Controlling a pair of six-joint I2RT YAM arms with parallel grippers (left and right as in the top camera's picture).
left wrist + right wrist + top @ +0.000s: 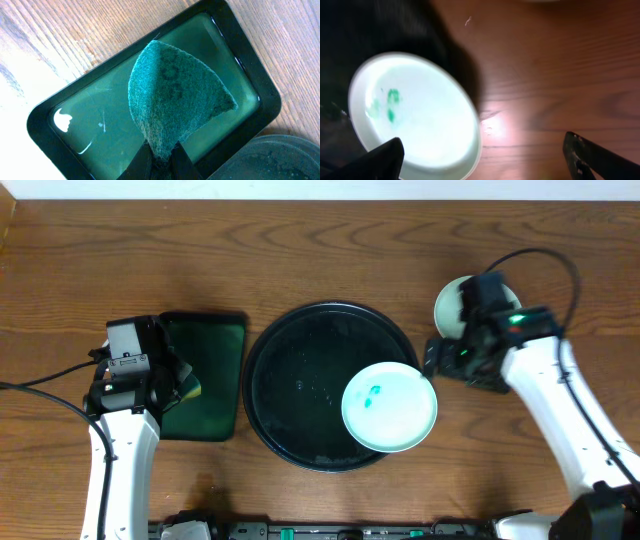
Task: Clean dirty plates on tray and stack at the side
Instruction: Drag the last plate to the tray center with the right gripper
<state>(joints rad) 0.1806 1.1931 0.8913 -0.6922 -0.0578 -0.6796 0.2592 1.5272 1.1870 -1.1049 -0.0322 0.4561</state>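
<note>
A white plate (390, 407) with a teal smear lies on the right part of the large round black tray (290, 380), overhanging its rim. It also shows in the right wrist view (420, 120). My right gripper (432, 365) (482, 157) is open and straddles that plate's right edge, one finger over the plate and one over the table. Another white plate (450, 305) sits on the table at the back right, partly hidden by my right arm; whether it is a stack I cannot tell. My left gripper (180, 378) (160, 157) is shut on a green scouring pad (175, 95).
A small rectangular dark green tray (215, 415) (250, 60) lies left of the black tray, under the pad. The black tray's edge shows in the left wrist view (285, 160). Bare wooden table (320, 250) surrounds them. Cables trail from both arms.
</note>
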